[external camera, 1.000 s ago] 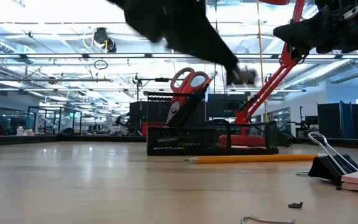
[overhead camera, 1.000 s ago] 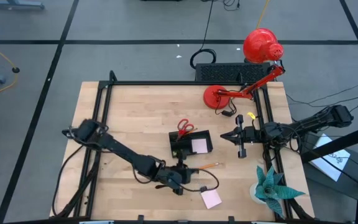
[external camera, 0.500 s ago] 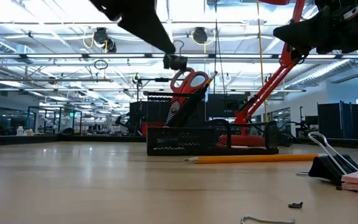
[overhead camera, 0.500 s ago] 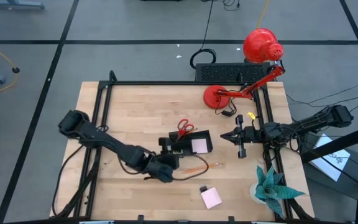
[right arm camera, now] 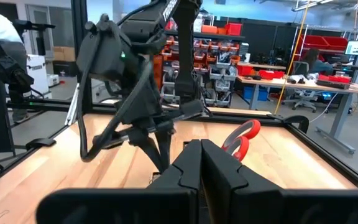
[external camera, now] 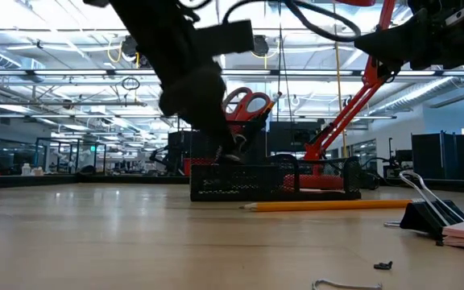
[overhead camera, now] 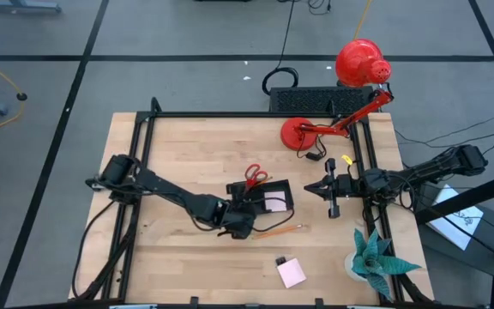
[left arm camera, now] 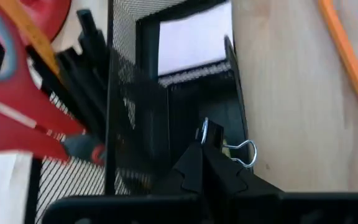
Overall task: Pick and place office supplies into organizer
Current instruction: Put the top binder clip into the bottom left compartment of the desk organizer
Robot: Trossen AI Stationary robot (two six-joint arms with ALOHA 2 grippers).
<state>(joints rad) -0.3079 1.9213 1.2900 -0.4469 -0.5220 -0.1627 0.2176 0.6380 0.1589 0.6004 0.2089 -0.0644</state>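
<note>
The black mesh organizer point(overhead camera: 268, 199) point(external camera: 272, 181) stands mid-table. Red-handled scissors point(overhead camera: 256, 176) point(external camera: 246, 105) stick up from its cup, and a pink pad point(overhead camera: 274, 201) lies in its tray. My left gripper point(overhead camera: 247, 206) point(left arm camera: 202, 146) hangs over the organizer's near-left part, shut on a small binder clip point(left arm camera: 244, 152). An orange pencil point(overhead camera: 283, 229) point(external camera: 329, 206) lies flat just near of the organizer. A pink sticky-note pad point(overhead camera: 292, 274) with a black clip point(external camera: 425, 216) beside it lies near the table's near edge. My right gripper point(overhead camera: 311, 187) point(right arm camera: 201, 149) waits shut on the right. My left gripper pinches the binder clip at its fingertips, coming from above and pointing down. One silver wire handle point(left arm camera: 204, 132) shows at the fingertips, and the other loop point(left arm camera: 246, 154) sticks out to the side. The fingers hide part of the clip's body. The clip is lifted clear above the organizer's mesh.
A red desk lamp point(overhead camera: 350, 94) and a black ribbed box point(overhead camera: 316, 99) stand at the far right. The teal paper plant point(overhead camera: 376, 262) is at the near right corner. A tiny dark piece point(external camera: 383, 265) and a wire clip point(external camera: 345, 283) lie on the near table. Bare wood spreads on the left.
My left gripper has moved from beside the sticky-note pad toward the far edge, rising and then coming down over the organizer's near-left part. The pad, its clip and the pencil have stayed where they were.
</note>
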